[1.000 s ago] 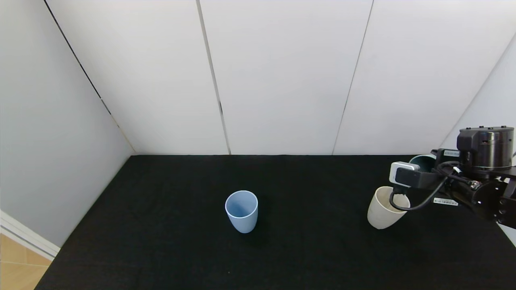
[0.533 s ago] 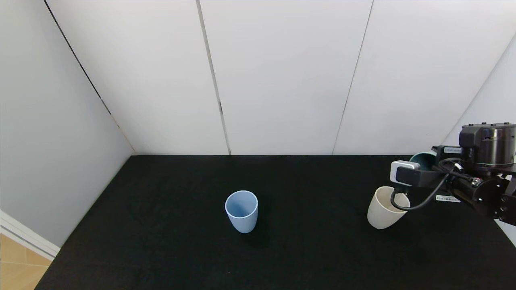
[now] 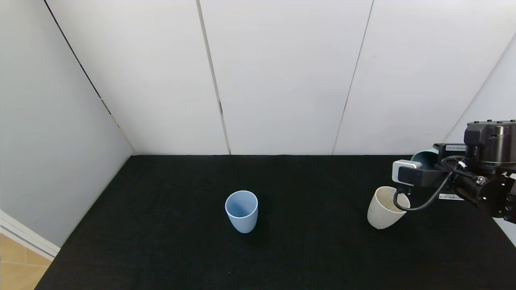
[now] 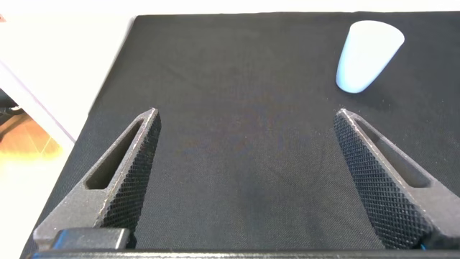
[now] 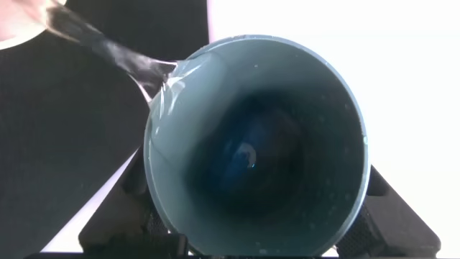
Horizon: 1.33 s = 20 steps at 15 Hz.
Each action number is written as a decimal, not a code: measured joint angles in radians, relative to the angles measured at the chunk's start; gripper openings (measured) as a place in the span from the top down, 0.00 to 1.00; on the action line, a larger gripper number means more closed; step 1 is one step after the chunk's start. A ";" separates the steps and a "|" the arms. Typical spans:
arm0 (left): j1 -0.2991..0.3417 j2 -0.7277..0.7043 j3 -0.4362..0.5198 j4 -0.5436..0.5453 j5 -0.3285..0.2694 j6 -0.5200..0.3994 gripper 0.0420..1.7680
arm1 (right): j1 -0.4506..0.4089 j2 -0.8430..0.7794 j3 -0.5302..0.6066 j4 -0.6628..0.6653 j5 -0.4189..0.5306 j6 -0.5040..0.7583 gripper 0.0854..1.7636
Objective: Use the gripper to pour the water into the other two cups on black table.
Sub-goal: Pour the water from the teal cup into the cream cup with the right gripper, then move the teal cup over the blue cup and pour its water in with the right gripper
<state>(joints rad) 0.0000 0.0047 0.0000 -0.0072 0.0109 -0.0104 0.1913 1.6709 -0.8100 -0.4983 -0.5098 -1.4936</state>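
My right gripper (image 3: 437, 159) is at the right side of the black table (image 3: 161, 241), shut on the teal-green cup (image 3: 424, 158), which is tilted toward the cream-beige cup (image 3: 383, 209). In the right wrist view the teal-green cup (image 5: 255, 144) fills the frame between my fingers (image 5: 118, 216). A thin stream of water (image 5: 108, 50) runs from its rim toward the cream-beige cup's rim (image 5: 18, 21). The light blue cup (image 3: 241, 211) stands upright mid-table and also shows in the left wrist view (image 4: 368, 54). My left gripper (image 4: 244, 122) is open and empty over bare cloth.
White wall panels (image 3: 282, 80) close the table at the back and both sides. The table's left edge (image 3: 60, 249) drops to a wooden floor. Bare black cloth lies between the two cups.
My right wrist has risen slightly with the teal-green cup. The two standing cups have not moved.
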 joint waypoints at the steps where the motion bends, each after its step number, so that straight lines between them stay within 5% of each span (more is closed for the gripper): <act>1: 0.000 0.000 0.000 0.000 0.000 0.000 0.03 | 0.000 -0.001 0.000 0.000 0.003 0.005 0.33; 4: 0.000 0.000 0.000 0.000 0.000 0.000 0.03 | 0.005 -0.006 0.008 0.007 0.010 0.057 0.33; 14: 0.000 0.000 0.000 0.000 0.000 0.000 0.03 | 0.041 -0.027 0.035 0.022 0.100 0.549 0.33; 20: 0.000 0.000 0.000 0.000 0.000 0.000 0.03 | 0.220 -0.056 -0.091 0.175 0.099 0.839 0.33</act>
<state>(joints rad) 0.0000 0.0047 0.0000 -0.0072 0.0109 -0.0104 0.4113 1.6153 -0.9015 -0.3232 -0.4106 -0.6543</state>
